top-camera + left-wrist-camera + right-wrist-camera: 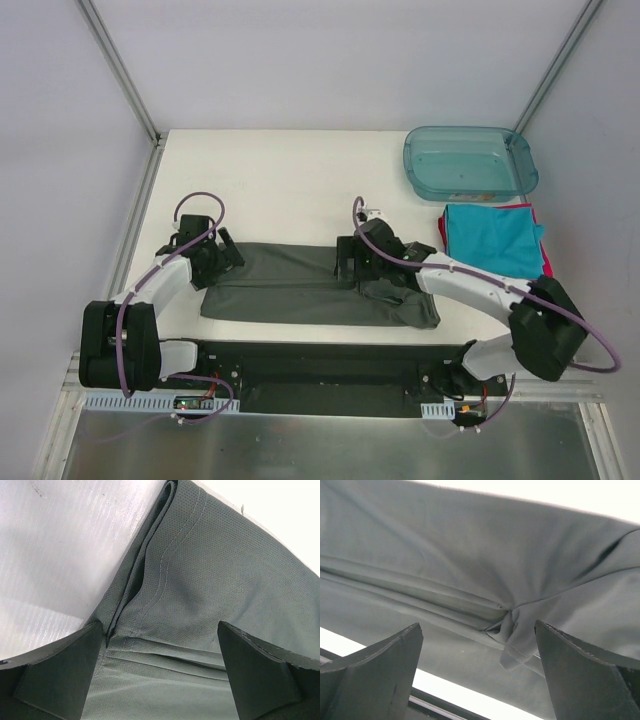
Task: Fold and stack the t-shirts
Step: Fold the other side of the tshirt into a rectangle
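Note:
The dark charcoal-grey t-shirt (300, 285) lies folded lengthwise into a long band across the near part of the table. My left gripper (222, 255) is open just over the shirt's left end; the left wrist view shows hemmed folds (200, 580) between the spread fingers. My right gripper (352, 265) is open over the shirt's right-middle part, above a bunched sleeve fold (512, 630). A teal t-shirt (492, 238) lies folded on a red-pink t-shirt (543, 248) at the right.
A translucent teal plastic tub (468, 162) stands at the back right. The white table (290, 180) ends at a black base rail (320, 365) along the near edge. White walls with metal posts enclose the sides.

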You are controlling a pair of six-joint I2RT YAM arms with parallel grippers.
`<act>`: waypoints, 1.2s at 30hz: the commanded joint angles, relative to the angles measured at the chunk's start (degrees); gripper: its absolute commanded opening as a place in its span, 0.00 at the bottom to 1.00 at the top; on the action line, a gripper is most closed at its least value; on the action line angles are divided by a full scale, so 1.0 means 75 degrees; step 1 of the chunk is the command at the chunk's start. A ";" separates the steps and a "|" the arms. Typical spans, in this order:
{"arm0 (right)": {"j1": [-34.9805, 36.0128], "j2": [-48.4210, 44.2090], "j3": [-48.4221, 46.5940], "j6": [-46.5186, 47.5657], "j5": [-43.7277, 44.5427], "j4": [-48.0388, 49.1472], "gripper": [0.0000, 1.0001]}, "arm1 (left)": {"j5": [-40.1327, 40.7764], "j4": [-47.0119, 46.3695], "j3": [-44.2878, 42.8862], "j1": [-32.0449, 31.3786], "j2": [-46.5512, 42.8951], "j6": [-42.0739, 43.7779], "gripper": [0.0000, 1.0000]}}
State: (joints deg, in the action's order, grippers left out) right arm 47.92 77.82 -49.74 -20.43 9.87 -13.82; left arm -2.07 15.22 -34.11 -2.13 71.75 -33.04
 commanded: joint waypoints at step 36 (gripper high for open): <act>0.0032 -0.0510 0.0421 0.1154 0.0571 -0.3208 0.73 | 0.1048 0.0736 -0.0175 0.0073 -0.0273 0.0128 0.99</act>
State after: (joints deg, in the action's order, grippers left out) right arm 48.18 71.33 -45.52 -12.43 12.64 -36.53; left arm 3.46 18.31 -34.35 -2.13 71.13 -32.97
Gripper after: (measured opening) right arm 0.769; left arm 0.990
